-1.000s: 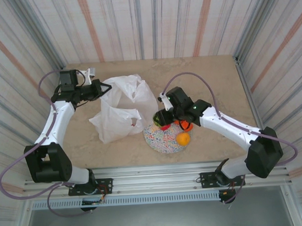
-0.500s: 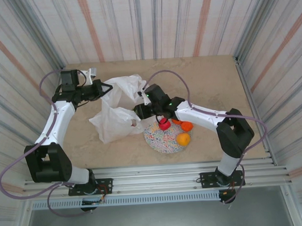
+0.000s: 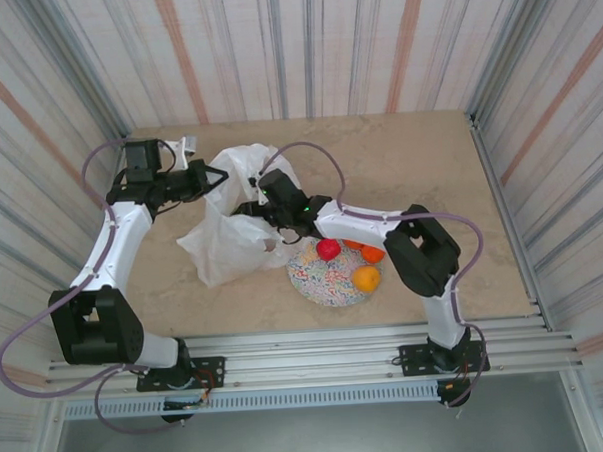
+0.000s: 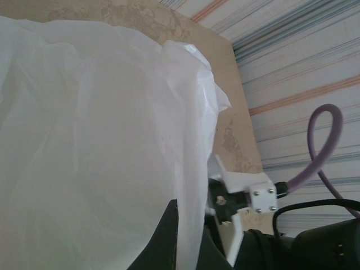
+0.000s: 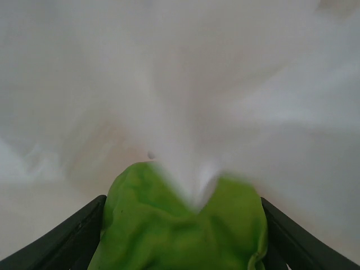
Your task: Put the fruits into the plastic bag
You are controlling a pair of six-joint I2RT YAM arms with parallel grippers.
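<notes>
The white crinkled plastic bag [image 3: 229,241] lies left of centre on the table. My left gripper [image 3: 215,177] is shut on the bag's upper edge; in the left wrist view the film [image 4: 101,140] runs down between its dark fingers [image 4: 163,242]. My right gripper [image 3: 249,208] reaches into the bag's mouth. In the right wrist view it [image 5: 181,239] is shut on a green fruit [image 5: 180,230], with white bag film [image 5: 180,84] all around. A red fruit [image 3: 329,249] and three orange fruits [image 3: 366,277] [image 3: 373,252] rest on the speckled plate [image 3: 319,283].
The plate sits just right of the bag, under my right forearm. Striped walls enclose the table on three sides. My right arm's white wrist bracket [image 4: 247,188] and purple cable [image 4: 323,140] show beyond the bag's edge in the left wrist view.
My right arm has swung left from above the plate to the bag's mouth, carrying the green fruit. The left arm has held still on the bag.
</notes>
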